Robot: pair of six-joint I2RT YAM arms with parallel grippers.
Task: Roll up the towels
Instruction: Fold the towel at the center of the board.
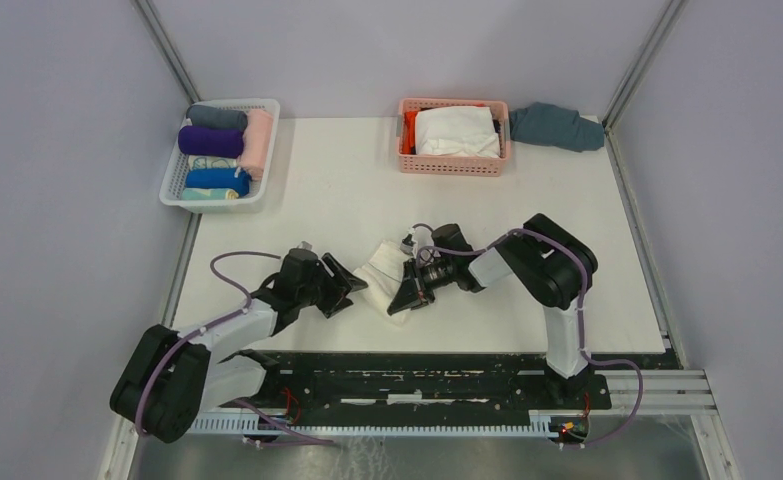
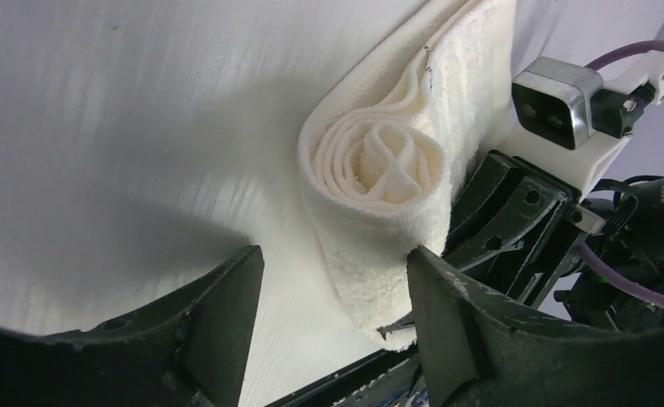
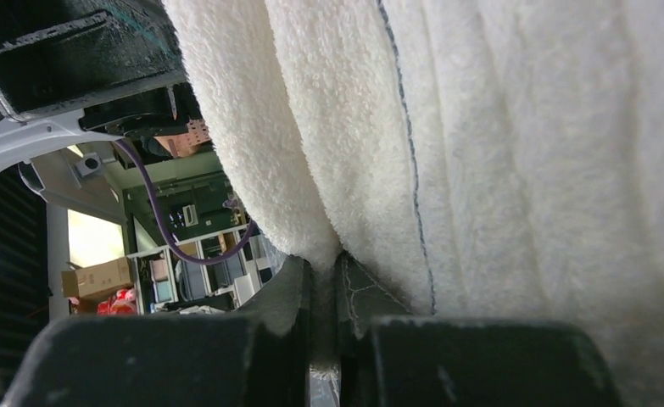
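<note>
A white towel (image 1: 380,275) lies near the table's front middle, partly rolled; its coiled end (image 2: 385,165) faces the left wrist camera. My left gripper (image 1: 345,287) (image 2: 337,280) is open at the towel's left end, one finger (image 2: 226,305) on the bare table side and the other finger (image 2: 447,314) against the roll. My right gripper (image 1: 405,292) (image 3: 324,271) is shut on a fold of the white towel (image 3: 481,153) at its right end.
A white basket (image 1: 267,160) at the back left holds several rolled towels. A pink basket (image 1: 454,164) at the back middle holds folded towels, with a grey-blue towel (image 1: 557,126) lying beside it. The black front rail (image 1: 407,375) runs below the arms.
</note>
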